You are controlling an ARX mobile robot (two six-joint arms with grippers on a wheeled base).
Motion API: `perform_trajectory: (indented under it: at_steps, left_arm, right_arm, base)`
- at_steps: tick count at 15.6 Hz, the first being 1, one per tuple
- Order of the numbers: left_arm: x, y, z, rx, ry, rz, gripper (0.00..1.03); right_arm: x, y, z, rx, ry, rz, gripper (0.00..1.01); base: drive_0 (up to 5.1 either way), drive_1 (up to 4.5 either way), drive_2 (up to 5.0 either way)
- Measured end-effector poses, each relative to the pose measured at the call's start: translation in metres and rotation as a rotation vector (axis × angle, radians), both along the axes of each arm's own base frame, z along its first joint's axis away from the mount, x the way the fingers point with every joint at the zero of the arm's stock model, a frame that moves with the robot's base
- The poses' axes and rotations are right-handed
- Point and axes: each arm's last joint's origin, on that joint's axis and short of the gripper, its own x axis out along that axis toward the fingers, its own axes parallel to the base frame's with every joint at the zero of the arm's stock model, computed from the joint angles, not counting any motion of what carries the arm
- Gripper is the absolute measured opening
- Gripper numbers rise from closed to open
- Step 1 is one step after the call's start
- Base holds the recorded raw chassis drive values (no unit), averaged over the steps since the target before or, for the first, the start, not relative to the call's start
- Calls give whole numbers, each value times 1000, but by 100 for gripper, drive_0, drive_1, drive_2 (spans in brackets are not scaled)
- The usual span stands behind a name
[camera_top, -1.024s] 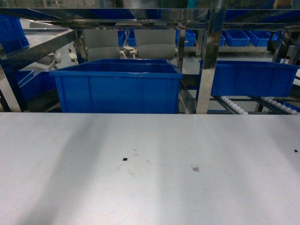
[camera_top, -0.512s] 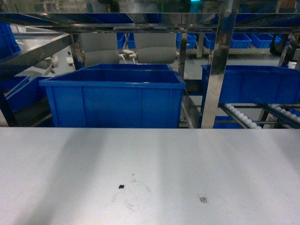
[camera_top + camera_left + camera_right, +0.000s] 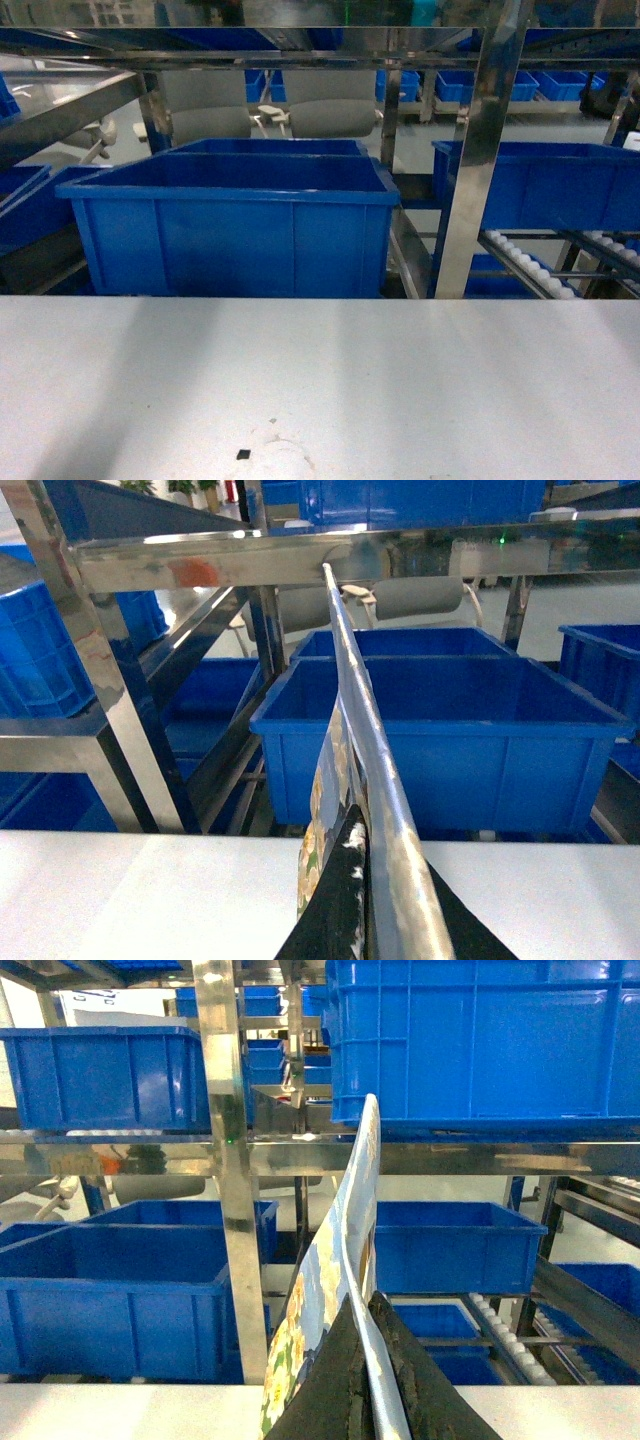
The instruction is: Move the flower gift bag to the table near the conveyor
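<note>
Head view has drawn nearer the table [image 3: 320, 380], both grippers [image 3: 362, 900] [image 3: 365, 1380] pinching the bag [image 3: 335, 1290], so set-down looks close.

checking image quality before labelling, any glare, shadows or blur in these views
Head view: soft broad shadow bands cross the table; steel uprights mirror the surroundings. Left wrist view: the flower gift bag edge glares silver. Right wrist view: the bag's floral print is blurred close up; bright glint on a steel post.

Dim bluish light, glare on steel posts [image 3: 480, 150], soft grainy focus
</note>
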Motion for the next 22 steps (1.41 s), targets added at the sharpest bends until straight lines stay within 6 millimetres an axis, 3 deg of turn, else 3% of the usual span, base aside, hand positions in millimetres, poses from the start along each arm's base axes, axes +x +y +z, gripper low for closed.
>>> perform_trajectory:
  at_steps: [17,20,22]
  left_arm:
    - [-1,0,0,0,-1,3,2]
    - [-1,0,0,0,-1,3,2]
    - [-1,0,0,0,-1,3,2]
  right_arm:
    - [0,0,0,3,2,6,2]
    - [19,2,-3,-2,-1,51,2]
    - [48,6,-19,-10,52,86,2]
  base:
    - [17,450,-417]
    - [17,450,-417]
    - [17,450,-417]
